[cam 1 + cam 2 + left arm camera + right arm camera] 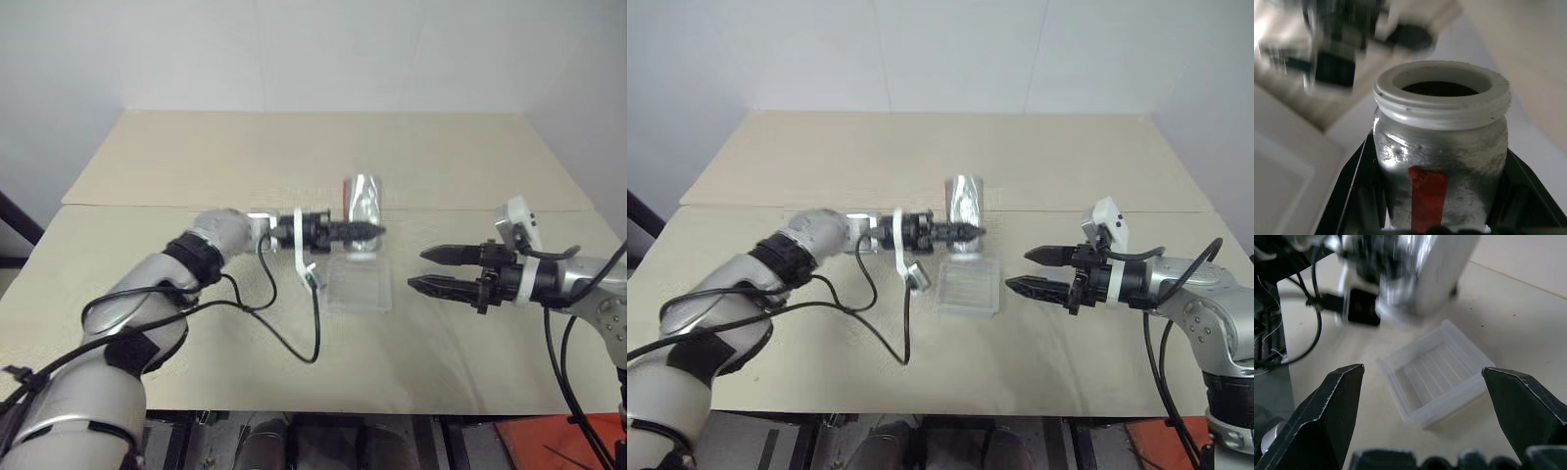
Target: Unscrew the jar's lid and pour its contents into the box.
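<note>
The jar (1440, 156), lid off, is clamped in the left gripper (367, 231) above the box's (359, 289) far edge. The right gripper (423, 269) hovers beside the box — jaws wide, empty. Risk: tilting off-centre drops the contents onto the table (470, 166).

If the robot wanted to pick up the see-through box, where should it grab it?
Probably by one side wall of the box, with the pincer coming from above. It lies flat, open side up, with thin upright walls; one finger could go inside, one outside.
</note>
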Robot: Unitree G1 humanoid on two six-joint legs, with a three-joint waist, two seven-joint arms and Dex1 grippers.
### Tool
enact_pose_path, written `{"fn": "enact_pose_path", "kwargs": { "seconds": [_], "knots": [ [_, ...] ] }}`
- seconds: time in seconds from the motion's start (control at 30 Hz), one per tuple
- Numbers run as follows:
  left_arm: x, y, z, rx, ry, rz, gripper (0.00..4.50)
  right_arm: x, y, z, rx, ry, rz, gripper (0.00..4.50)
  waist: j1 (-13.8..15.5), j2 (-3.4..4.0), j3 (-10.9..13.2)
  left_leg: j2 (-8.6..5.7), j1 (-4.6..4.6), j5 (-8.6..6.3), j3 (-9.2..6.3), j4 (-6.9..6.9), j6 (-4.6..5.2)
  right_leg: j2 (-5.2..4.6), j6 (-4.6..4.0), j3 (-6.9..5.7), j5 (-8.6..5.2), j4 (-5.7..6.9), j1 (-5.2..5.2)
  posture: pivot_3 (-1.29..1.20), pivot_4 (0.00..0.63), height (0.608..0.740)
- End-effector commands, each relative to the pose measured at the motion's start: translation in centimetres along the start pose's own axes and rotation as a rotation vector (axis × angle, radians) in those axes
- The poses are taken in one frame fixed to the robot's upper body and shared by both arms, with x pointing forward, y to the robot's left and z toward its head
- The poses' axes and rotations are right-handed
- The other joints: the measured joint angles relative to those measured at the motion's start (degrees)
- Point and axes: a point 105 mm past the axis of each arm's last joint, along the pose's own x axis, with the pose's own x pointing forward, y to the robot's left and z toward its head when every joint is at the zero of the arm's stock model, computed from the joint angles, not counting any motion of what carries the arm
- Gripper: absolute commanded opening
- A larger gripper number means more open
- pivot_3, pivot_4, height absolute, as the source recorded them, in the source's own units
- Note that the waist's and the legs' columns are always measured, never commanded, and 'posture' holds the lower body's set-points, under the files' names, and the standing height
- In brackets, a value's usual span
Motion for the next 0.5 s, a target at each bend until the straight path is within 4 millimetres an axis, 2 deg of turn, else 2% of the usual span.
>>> {"fn": "enact_pose_path", "kwargs": {
  "seconds": [0.03,0.2,0.37,0.4,0.5],
  "knots": [
    [0.2,0.1,-0.4,0.089,-0.022,0.017,2.06,-0.8,0.6,2.1,-0.049,-0.067,0.007,4.48,0.0,0.00,0.0,0.00,-0.01,0.01,0.00,-0.01,-0.01,0.00,0.00,-0.03,0.00,-0.01,-0.01,0.00,0.150,0.740],
    [0.3,0.3,-0.8,0.093,-0.002,0.039,2.06,-0.9,0.7,2.8,-0.055,-0.099,0.012,4.48,0.0,-0.01,0.0,0.02,0.01,0.01,0.02,0.02,-0.01,0.00,0.01,-0.03,-0.01,0.00,0.02,0.00,0.150,0.740],
    [-0.3,0.3,-1.8,0.038,0.079,0.047,2.06,-0.7,0.7,2.4,-0.067,-0.083,0.007,4.48,-0.1,-0.01,0.0,0.01,0.03,0.01,0.00,0.05,-0.01,-0.02,0.01,-0.04,-0.01,0.02,0.06,0.00,0.150,0.740],
    [-0.6,0.3,-2.3,0.013,0.115,0.039,2.06,-0.7,0.7,2.4,-0.067,-0.083,0.007,4.48,-0.1,-0.01,0.0,0.02,0.03,0.01,-0.01,0.04,-0.01,-0.02,0.01,-0.04,-0.01,0.02,0.06,0.00,0.150,0.740],
    [-2.2,0.0,-5.0,-0.249,0.385,0.042,2.06,-0.5,0.7,2.2,-0.073,-0.087,0.003,4.48,-0.2,0.00,0.0,0.04,0.02,0.01,0.00,0.05,-0.02,-0.02,0.01,-0.04,0.00,0.03,0.05,0.00,0.150,0.740]
  ]
}}
